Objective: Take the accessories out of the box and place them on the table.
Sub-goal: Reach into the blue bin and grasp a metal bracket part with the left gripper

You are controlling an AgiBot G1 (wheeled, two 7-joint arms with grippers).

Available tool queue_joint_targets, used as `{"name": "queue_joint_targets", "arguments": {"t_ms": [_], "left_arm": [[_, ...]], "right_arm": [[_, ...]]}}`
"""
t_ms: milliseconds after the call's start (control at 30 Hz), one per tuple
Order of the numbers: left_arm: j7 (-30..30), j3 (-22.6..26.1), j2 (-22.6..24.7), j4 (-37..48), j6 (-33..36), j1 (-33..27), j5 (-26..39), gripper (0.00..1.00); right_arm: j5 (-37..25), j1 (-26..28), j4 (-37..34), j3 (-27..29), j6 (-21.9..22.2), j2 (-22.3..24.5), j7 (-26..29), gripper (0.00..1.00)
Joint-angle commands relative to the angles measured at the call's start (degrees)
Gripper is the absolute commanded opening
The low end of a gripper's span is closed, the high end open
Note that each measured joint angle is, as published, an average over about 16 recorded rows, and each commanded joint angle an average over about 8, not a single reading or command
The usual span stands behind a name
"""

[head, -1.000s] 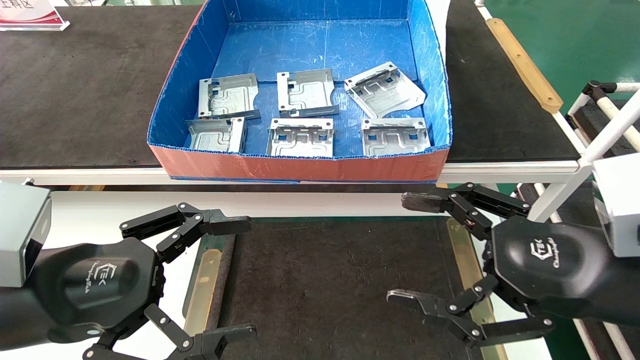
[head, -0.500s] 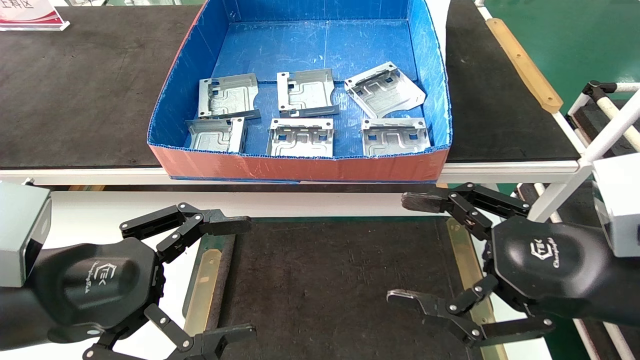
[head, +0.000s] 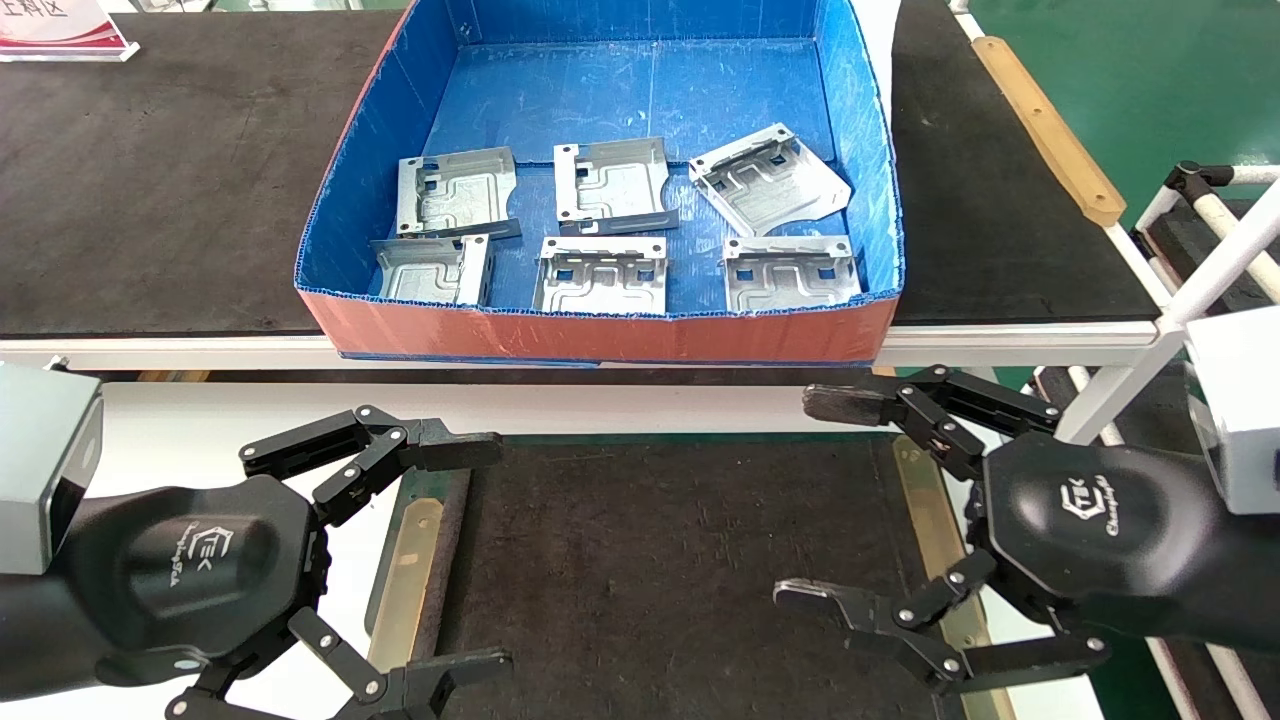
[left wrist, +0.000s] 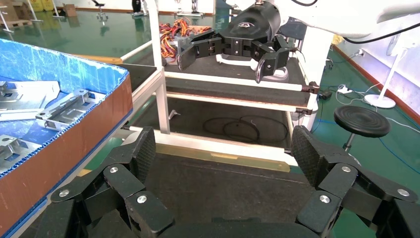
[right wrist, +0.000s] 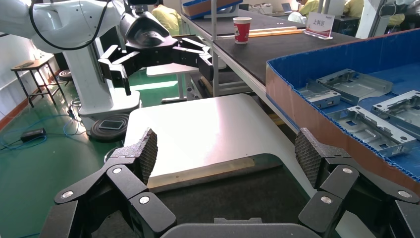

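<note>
Table (head: 250, 420), white, with black mat at its middle; we hold both arms over it. Box (head: 600, 335), blue, on the bench past the table's far edge. Left gripper (head: 470, 555) and right gripper (head: 815, 500), fingers spread wide, empty. Accessories (head: 600, 275), six, in two rows on the box's floor: we judge them stiff, light, slippery, sharp-edged; best pinched across a raised flange.
</note>
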Motion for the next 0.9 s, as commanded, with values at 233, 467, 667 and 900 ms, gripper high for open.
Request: {"name": "queue_joint_targets", "arguments": {"t_ms": [233,467,667,900], "left_arm": [[-0.08,0.23,0.31,0.16,-2.12,-0.42,1.70,1.00],[-2.92,1.03,1.44,0.36,-8.56,-2.29,5.51,1.00],[-6.56,2.21,3.75,0.68,-15.33,-5.44,9.45,1.00],[-10.75,4.81,8.05,2.59,-22.89,-10.60,15.62,1.00]], "right_arm": [[0.00,0.00,0.00,0.00,0.00,0.00,0.00,1.00],[0.00,0.00,0.00,0.00,0.00,0.00,0.00,1.00],[0.00,0.00,0.00,0.00,0.00,0.00,0.00,1.00],[0.00,0.00,0.00,0.00,0.00,0.00,0.00,1.00]]}}
